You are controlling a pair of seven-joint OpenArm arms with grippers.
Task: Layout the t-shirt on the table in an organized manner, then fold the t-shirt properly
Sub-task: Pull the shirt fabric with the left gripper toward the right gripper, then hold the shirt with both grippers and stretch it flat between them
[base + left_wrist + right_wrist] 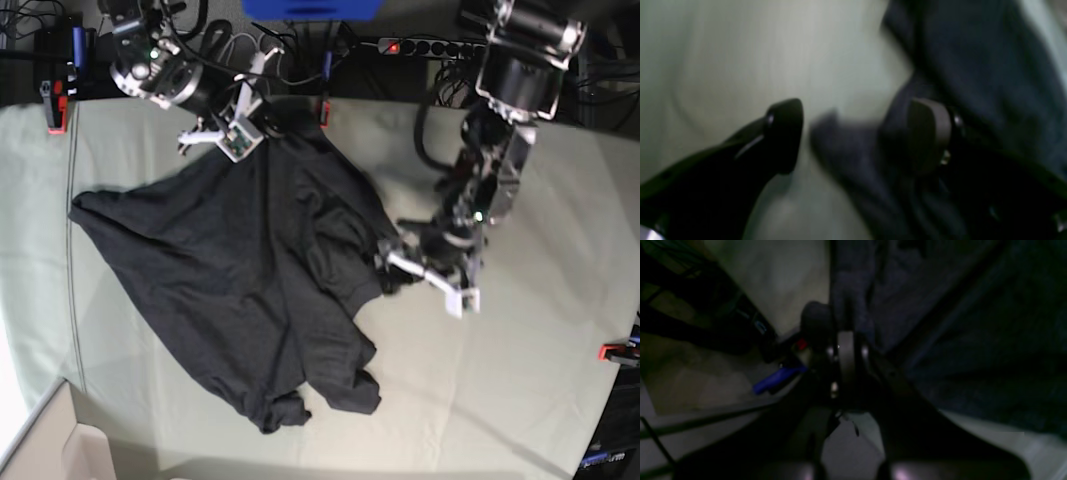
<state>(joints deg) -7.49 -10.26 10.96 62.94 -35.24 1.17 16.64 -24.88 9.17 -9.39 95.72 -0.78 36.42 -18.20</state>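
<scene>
T-shirt (240, 290) spread in rumpled heap across left and middle of table (520, 380), lower hem bunched near front edge, one sleeve reaching far left.

Left gripper (425, 270) at right edge of shirt, low over table, fingers spread wide; one finger (927, 133) against dark fabric, other finger (783, 133) over bare cloth. Nothing pinched between them.

Right gripper (232, 135) at far side of table, pressed together on shirt's far edge, fabric pinched and lifted there.

Red clamp (55, 105) at far left corner.
</scene>
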